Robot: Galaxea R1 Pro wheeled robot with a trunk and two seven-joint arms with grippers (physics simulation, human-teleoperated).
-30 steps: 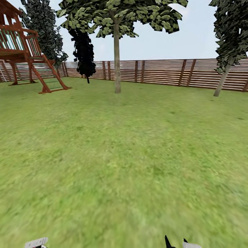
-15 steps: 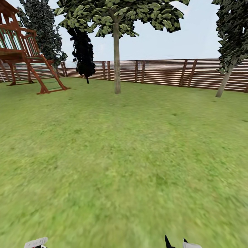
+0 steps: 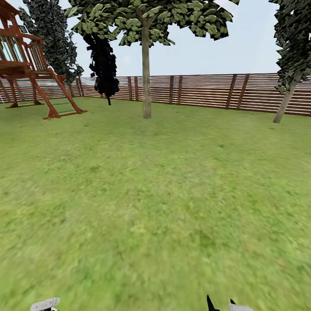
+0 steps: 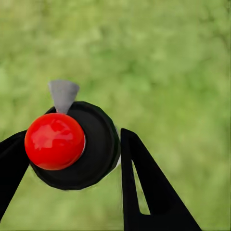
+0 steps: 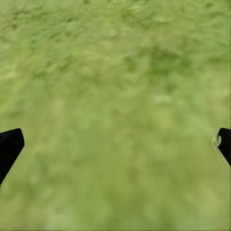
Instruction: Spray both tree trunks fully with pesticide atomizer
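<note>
Grass (image 5: pixel 115 96) is stretching beneath both arms. Left gripper (image 4: pixel 72 159) is clenching the pesticide atomizer (image 4: pixel 72 144); right gripper (image 5: pixel 115 144) is hanging spread wide.

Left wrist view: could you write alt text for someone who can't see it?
Two black gripper fingers hold a round black object with a shiny red ball on it and a small grey cone-shaped tip, likely the atomizer seen end-on. Blurry green grass lies behind.

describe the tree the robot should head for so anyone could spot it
Find the slatted fence along the lawn's far side. Just before it, near the middle, stands the tree with a straight pale trunk and a green crown. The black tree beside it is thin-stemmed; the right tree leans.
</note>
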